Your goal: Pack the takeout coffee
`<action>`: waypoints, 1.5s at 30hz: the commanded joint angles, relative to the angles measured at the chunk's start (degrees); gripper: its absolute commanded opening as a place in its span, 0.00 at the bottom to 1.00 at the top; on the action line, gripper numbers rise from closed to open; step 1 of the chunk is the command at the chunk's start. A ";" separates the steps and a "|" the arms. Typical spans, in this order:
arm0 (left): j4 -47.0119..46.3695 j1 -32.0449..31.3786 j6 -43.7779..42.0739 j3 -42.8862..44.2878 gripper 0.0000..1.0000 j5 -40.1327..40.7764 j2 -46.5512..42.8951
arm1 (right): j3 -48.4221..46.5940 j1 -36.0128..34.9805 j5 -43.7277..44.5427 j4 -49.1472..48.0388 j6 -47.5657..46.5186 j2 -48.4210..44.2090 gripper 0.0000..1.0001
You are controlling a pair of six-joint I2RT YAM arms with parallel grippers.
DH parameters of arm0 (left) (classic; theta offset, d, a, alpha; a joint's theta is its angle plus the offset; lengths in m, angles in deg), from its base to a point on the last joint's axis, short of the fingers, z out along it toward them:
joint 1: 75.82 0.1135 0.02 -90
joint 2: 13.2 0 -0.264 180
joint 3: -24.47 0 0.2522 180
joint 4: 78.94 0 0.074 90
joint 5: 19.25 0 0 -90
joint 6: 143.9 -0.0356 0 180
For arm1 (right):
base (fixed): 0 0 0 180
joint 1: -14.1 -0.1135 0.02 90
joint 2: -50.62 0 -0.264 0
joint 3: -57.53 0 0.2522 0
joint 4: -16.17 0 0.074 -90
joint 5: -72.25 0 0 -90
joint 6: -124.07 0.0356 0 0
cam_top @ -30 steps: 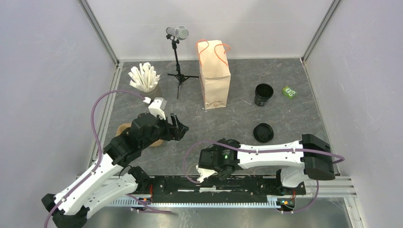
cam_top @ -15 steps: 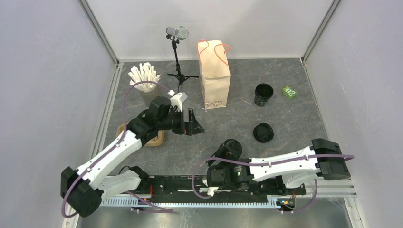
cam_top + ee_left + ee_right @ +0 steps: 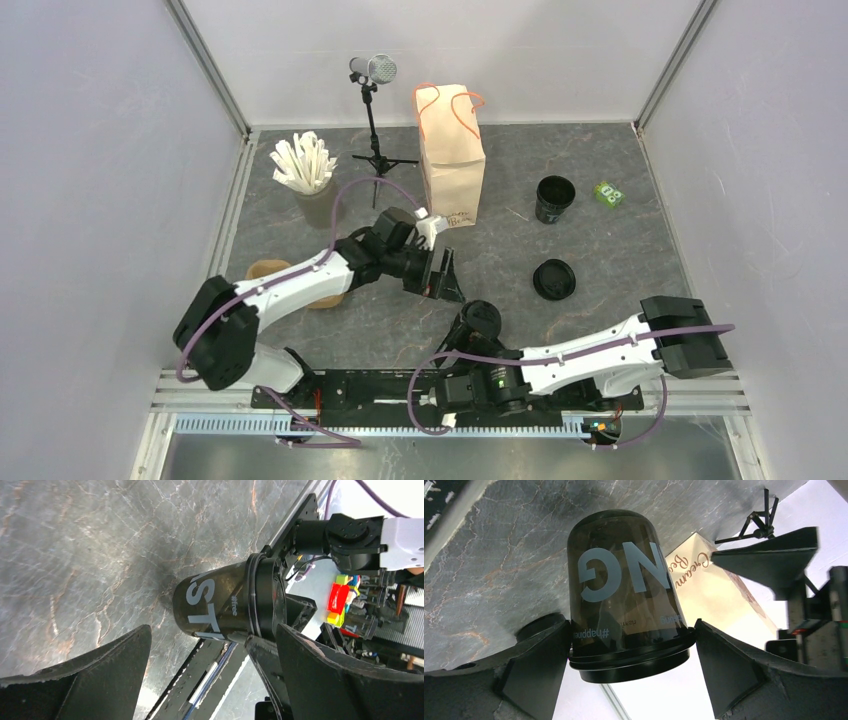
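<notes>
Lidded black takeout coffee (image 3: 624,615) between fingers (image 3: 736,672)

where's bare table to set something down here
Bare table lies between the paper bag and the open black cup, and along its right edge beside the loose lid. The far right corner behind the green packet is free too. Crowded: the near middle, where the left gripper faces the lidded cup in the right gripper.

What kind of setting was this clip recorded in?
Probably a lab test cell, not a café: plain white walls box in a grey marbled table, a microphone on a stand sits at the back, and a brown paper bag serves as a prop.
</notes>
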 commanded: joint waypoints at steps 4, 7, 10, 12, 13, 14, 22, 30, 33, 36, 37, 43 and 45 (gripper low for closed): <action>-5.83 -3.55 -2.33 2.65 1.00 -1.00 6.38 | -0.78 -0.43 0.99 -1.30 -1.64 1.80 0.98; -5.85 -3.77 -2.36 1.69 0.98 0.27 7.84 | -0.65 -0.42 1.20 -1.71 -1.97 1.99 0.98; -5.85 -3.92 -2.25 0.21 0.92 2.63 7.89 | 0.01 -0.38 1.65 -1.98 -1.94 1.84 0.98; -5.91 -3.91 -2.16 -0.83 0.87 4.10 7.78 | 0.53 -0.33 1.90 -2.15 -1.78 1.40 0.98; -5.87 -3.95 -2.25 -1.12 0.85 4.35 7.72 | 0.95 -0.34 2.19 -2.37 -1.81 1.14 0.98; -5.87 -4.00 -2.25 -1.38 0.83 4.45 7.79 | 1.36 -0.33 2.21 -2.46 -1.77 0.84 0.98; -8.77 -4.22 -1.24 -4.14 0.69 4.54 6.66 | 2.75 -0.35 2.09 -2.21 -0.06 -0.27 0.98; -6.25 -1.66 -0.56 -3.30 0.58 10.15 -0.25 | 3.19 -0.33 -4.86 -7.29 2.23 -7.91 0.98; -6.01 0.74 0.20 -4.02 0.58 12.85 -4.62 | 3.23 -0.33 -10.92 -9.69 3.40 -12.99 0.98; -4.76 2.85 1.03 -4.61 0.59 15.71 -7.39 | 3.78 -0.35 -11.56 -11.47 4.80 -17.13 0.98; -4.10 3.36 1.03 -4.69 0.62 16.78 -8.08 | 3.70 -0.25 -10.63 -11.72 6.05 -17.87 0.98; 0.88 4.43 -0.53 -4.02 0.86 25.85 -14.55 | -0.97 4.22 -7.01 -14.92 27.25 -18.83 0.98; 2.28 4.46 -0.91 -4.00 0.91 29.58 -17.02 | -3.42 8.31 -6.66 -15.32 42.83 -18.63 0.98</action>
